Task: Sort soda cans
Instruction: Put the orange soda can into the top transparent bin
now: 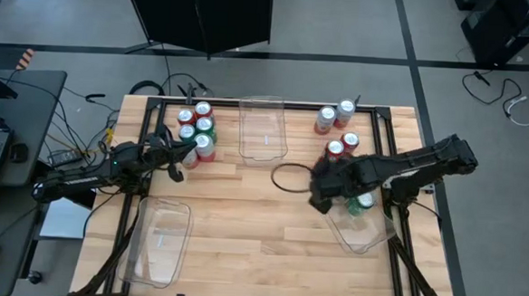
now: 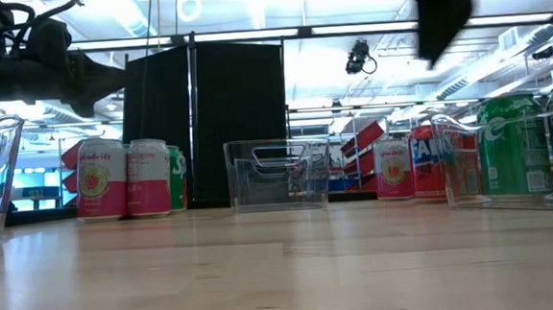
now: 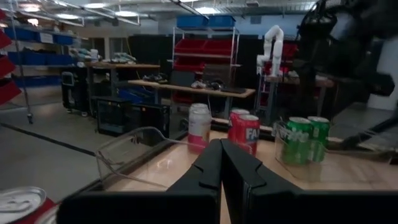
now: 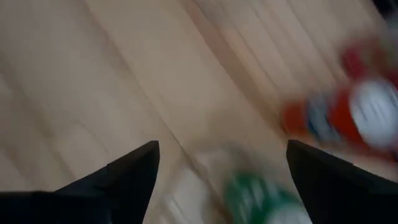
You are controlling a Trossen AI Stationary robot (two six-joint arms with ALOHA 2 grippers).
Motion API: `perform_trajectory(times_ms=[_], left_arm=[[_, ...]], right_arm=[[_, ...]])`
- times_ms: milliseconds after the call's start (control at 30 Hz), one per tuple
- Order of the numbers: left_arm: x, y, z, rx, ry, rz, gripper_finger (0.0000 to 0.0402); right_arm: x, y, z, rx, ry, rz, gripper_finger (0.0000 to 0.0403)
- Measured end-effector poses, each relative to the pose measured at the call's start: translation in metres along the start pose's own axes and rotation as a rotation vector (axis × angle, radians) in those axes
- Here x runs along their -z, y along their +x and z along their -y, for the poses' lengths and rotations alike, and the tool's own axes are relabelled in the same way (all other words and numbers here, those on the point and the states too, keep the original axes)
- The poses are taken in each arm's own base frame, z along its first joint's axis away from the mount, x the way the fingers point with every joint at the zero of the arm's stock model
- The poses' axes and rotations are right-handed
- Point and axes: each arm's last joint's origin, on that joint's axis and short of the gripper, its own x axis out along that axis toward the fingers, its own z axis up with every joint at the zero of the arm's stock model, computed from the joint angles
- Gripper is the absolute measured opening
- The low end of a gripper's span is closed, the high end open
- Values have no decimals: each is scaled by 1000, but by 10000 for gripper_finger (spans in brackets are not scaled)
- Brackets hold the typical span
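Right hand open above the green-can bin.
Green cans sit together at 4 o'clock on the worktop; left hand waits clenched, empty.

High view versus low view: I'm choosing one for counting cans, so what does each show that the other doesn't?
Only the high view shows the whole left bin near the front edge, empty. Only the low view shows can labels side-on, such as the pink can. Both share the empty middle bin and green cans in the right bin.
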Motion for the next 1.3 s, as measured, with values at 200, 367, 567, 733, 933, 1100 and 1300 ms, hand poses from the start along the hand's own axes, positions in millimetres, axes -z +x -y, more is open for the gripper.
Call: perform_trajectory(times_ms=[200, 367, 567, 733, 933, 1100, 1300], left_arm=[[-8, 3, 2, 14, 13, -130, 10], [-25, 10, 4, 9, 21, -204, 10], [-40, 23, 7, 2, 19, -289, 10], [-45, 38, 9, -6, -6, -376, 10], [-45, 49, 11, 3, -2, -431, 10], [-43, 50, 12, -1, -11, -444, 10], [-43, 50, 12, -2, -19, -442, 10]], right_arm=[[-46, 6, 4, -147, -160, 268, 298], [-67, 13, 27, -113, -228, 327, 234], [-80, 25, 67, -7, -223, 261, 151], [-84, 34, 102, 65, -159, 179, 106], [-68, 38, 118, 17, -146, -29, 89], [-50, 34, 116, 1, -148, -202, 117], [-47, 33, 115, 3, -150, -229, 179]])
